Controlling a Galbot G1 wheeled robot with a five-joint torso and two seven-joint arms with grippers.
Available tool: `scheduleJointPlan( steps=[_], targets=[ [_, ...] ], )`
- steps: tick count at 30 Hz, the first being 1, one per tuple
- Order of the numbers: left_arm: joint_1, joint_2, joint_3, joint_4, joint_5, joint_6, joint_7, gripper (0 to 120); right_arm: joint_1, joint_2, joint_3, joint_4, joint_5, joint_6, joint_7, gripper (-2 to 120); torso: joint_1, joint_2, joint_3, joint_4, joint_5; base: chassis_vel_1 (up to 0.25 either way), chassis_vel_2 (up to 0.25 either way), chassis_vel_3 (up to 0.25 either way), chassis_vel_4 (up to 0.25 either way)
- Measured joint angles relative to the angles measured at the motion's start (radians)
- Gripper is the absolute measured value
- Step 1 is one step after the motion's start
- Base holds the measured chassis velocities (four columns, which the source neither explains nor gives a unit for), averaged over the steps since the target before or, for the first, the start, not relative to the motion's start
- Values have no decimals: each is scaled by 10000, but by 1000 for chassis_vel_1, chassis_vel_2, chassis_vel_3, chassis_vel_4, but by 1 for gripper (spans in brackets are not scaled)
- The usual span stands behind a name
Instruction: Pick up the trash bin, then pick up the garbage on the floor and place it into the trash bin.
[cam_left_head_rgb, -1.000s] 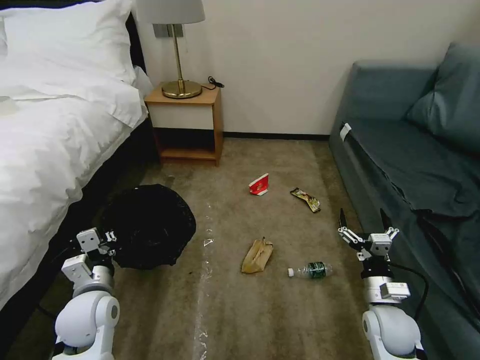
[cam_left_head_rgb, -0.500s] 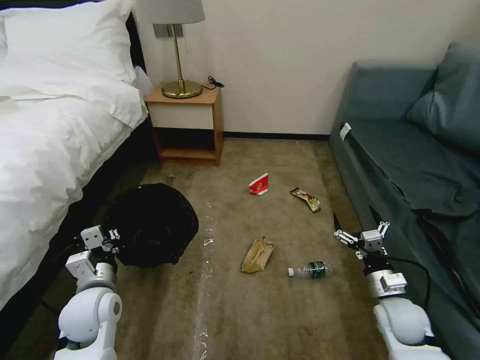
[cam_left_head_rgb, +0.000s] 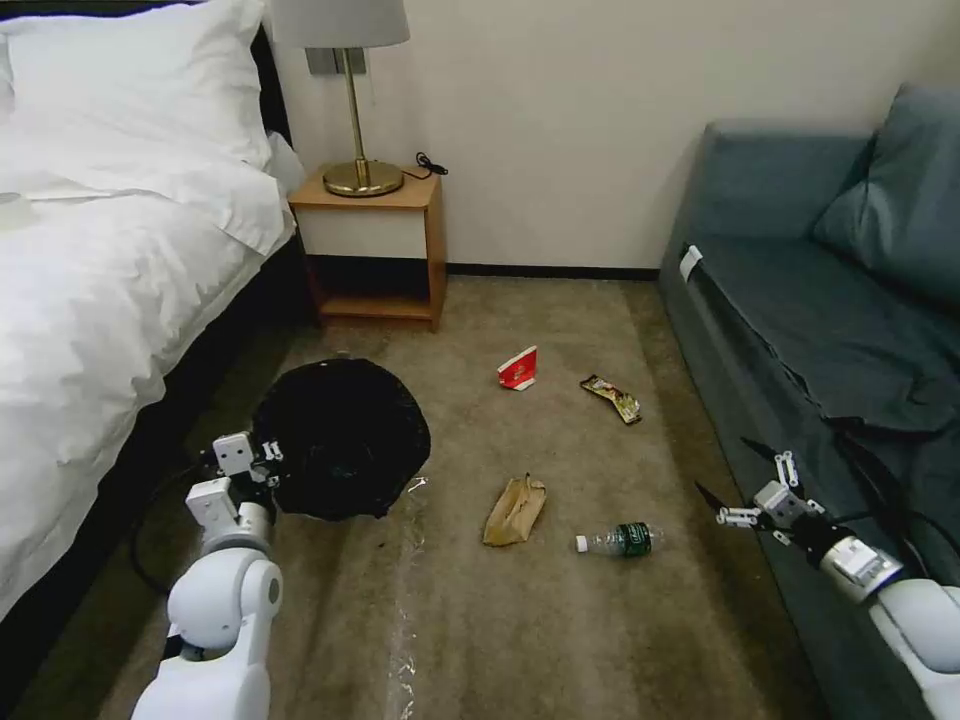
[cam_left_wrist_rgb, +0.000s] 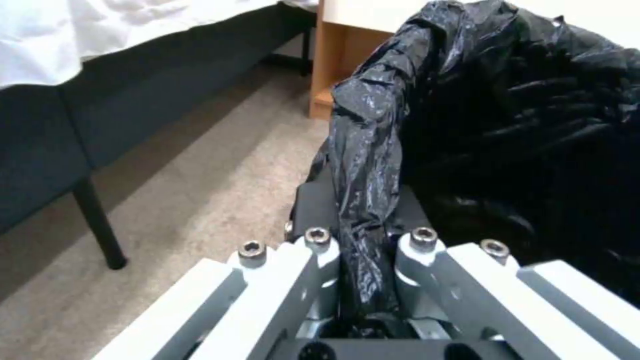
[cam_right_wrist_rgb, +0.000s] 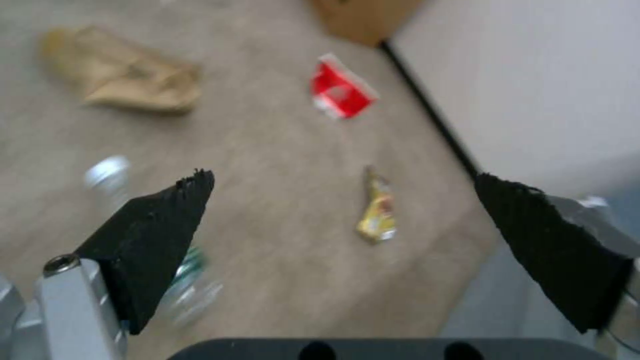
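Observation:
The trash bin (cam_left_head_rgb: 345, 440), covered by its crinkled black bag (cam_left_wrist_rgb: 507, 115), sits low over the carpet beside the bed. My left gripper (cam_left_head_rgb: 268, 462) is shut on the bin's near rim, pinching a fold of bag (cam_left_wrist_rgb: 363, 235). The garbage lies on the carpet: a brown paper bag (cam_left_head_rgb: 515, 508) (cam_right_wrist_rgb: 123, 75), a clear bottle with a green label (cam_left_head_rgb: 620, 540) (cam_right_wrist_rgb: 190, 280), a red-and-white carton (cam_left_head_rgb: 518, 368) (cam_right_wrist_rgb: 340, 90) and a yellowish wrapper (cam_left_head_rgb: 611, 397) (cam_right_wrist_rgb: 377, 212). My right gripper (cam_left_head_rgb: 738, 472) (cam_right_wrist_rgb: 341, 177) hangs open by the sofa front, to the right of the bottle, holding nothing.
A white bed (cam_left_head_rgb: 90, 280) runs along the left and a teal sofa (cam_left_head_rgb: 830, 320) along the right. A wooden nightstand (cam_left_head_rgb: 375, 250) with a brass lamp (cam_left_head_rgb: 355, 110) stands at the back wall. A black cable (cam_left_head_rgb: 150, 530) trails by the left arm.
My left gripper has carried the bin to the right, away from the bed. My right arm has swung right and lower, towards the sofa, still open.

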Motion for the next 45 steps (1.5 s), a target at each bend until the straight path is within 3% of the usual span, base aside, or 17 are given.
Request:
scheduleJointPlan(
  steps=[10, 19, 45],
  targets=[
    [61, -45, -285, 84, 1, -43, 13, 4, 1486, -230, -1460, -1218, -611, 683, -1380, 100, 1, 0, 0, 5, 0, 0, 0, 0, 0],
    [-71, -90, -315, 300, 35, -78, 20, 4, 2920, 86, -2713, -2472, -1208, 1033, -1996, 100, 1, 0, 1, 3, -1, 0, 0, 0, 0],
    [15, -214, -329, 438, 115, -258, 111, 4, 4597, 953, -4206, -4856, -2458, 1494, -2686, 100, 1, 0, 0, 2, -1, 0, 0, 0, 0]
  ],
)
